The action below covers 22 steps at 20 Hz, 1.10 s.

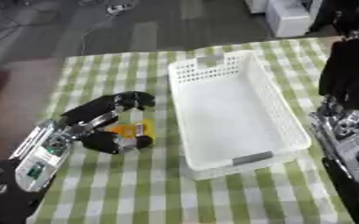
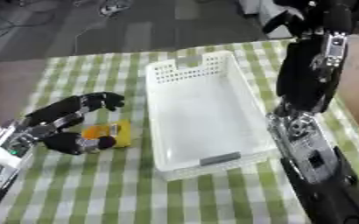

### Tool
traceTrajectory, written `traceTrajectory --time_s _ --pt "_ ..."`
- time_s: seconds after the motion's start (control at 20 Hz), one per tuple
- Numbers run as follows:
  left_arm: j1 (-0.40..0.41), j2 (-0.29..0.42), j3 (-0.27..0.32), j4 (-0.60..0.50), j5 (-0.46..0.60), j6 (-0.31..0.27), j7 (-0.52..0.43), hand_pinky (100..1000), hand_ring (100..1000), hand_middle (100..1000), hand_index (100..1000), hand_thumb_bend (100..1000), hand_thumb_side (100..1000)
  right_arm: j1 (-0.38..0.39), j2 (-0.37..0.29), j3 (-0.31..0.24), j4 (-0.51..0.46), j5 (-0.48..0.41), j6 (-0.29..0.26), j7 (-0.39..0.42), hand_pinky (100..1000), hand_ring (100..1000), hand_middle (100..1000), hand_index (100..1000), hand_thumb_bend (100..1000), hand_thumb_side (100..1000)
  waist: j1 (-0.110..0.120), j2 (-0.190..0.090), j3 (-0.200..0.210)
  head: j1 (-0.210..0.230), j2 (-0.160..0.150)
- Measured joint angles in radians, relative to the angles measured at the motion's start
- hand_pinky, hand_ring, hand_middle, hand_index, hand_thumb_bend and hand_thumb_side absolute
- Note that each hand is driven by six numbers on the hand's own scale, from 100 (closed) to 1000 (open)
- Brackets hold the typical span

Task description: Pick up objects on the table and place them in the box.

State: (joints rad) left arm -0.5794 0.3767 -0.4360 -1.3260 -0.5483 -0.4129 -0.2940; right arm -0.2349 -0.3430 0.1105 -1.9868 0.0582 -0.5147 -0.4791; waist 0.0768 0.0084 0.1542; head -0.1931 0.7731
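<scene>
We are at the pick-up step. Our left hand [image 1: 106, 124] is spread open over a yellow-orange packet [image 1: 133, 130] lying on the checked tabletop [image 1: 213, 197], fingers arched over its far side and thumb over its near side, just left of the white basket [image 1: 282, 127]. The basket looks empty. Our right hand [image 2: 309, 19] hangs raised beyond the basket's right side; we cannot tell how its fingers stand. Next, we judge, the packet must be gripped, lifted clear, carried right over the rim and released inside.
</scene>
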Motion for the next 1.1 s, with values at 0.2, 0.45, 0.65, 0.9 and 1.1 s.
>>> traceTrajectory --time_s 0.2,0.45,0.65,0.9,1.1 --pt "0.007 -0.008 0.001 0.022 -0.006 -0.002 0.001 965 809 916 944 477 950 0.000 0.000 0.000 0.000 0.000 0.000 0.000 369 618 638 737 100 933 0.000 0.000 0.002 0.000 0.000" --pt "0.009 -0.016 0.001 0.039 -0.024 -0.005 -0.002 971 812 918 946 481 955 0.000 0.000 0.000 0.000 0.000 0.000 0.000 368 618 638 737 100 934 0.000 0.000 0.002 0.007 0.000" --pt "0.013 -0.018 0.001 0.047 -0.039 -0.009 -0.005 975 814 920 947 482 957 0.000 0.000 0.000 0.000 0.000 0.000 0.000 368 618 638 738 100 934 -0.002 0.000 0.002 0.010 0.000" --pt "0.016 -0.026 0.001 0.058 -0.046 -0.014 -0.011 979 816 921 950 483 961 0.000 0.000 0.000 0.000 0.000 0.000 0.000 368 618 638 738 100 935 -0.003 0.000 0.002 0.020 0.000" --pt "0.016 -0.026 0.001 0.065 -0.050 -0.015 -0.017 982 819 922 952 482 963 0.000 0.000 0.000 0.000 0.000 0.000 0.000 368 618 638 738 100 935 -0.003 0.000 0.002 0.028 0.000"
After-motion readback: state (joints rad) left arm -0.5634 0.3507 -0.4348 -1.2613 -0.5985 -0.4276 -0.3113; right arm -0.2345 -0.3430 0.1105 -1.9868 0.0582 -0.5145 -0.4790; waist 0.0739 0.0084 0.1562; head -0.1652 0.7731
